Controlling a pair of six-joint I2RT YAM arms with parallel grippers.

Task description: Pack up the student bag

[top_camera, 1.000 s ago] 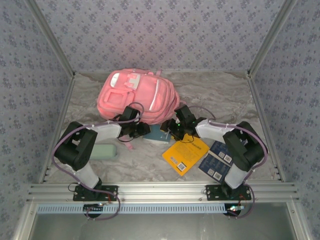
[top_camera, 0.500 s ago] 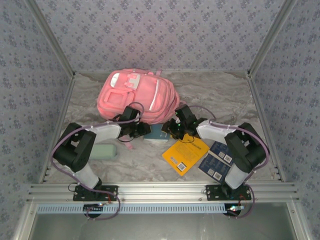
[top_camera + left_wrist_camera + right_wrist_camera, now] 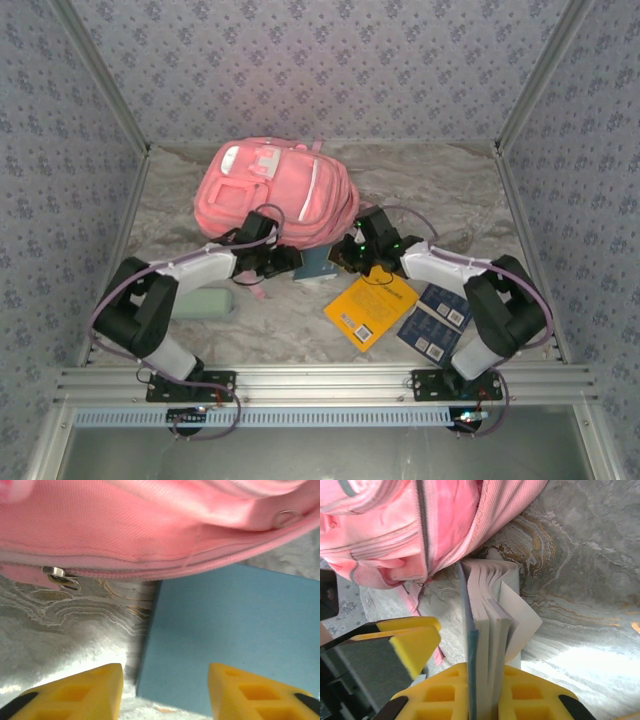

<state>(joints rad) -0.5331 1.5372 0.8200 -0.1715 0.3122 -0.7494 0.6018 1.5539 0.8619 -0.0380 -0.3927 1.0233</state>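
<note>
The student bag (image 3: 275,190), a large pink backpack, lies at the back of the table, and its pink fabric and zip (image 3: 150,525) run along the top of the left wrist view. A thin blue book (image 3: 318,265) sits at the bag's near edge between both grippers. My right gripper (image 3: 482,680) is shut on the book's (image 3: 487,610) edge, which stands on its side with its pages fanning a little. My left gripper (image 3: 165,690) is open, its yellow fingertips astride the near left corner of the book's blue cover (image 3: 235,635), apart from it. The bag (image 3: 395,525) lies just beyond the book.
A yellow book (image 3: 372,308) and two dark blue booklets (image 3: 433,318) lie at the front right. A pale green case (image 3: 205,303) lies at the front left. Pink straps (image 3: 252,290) trail from the bag. Patterned walls close the marble table (image 3: 450,200) on three sides.
My right gripper has shut on the blue book's edge and lifted it onto its side. The left gripper's jaws have widened. Both grippers have risen slightly.
</note>
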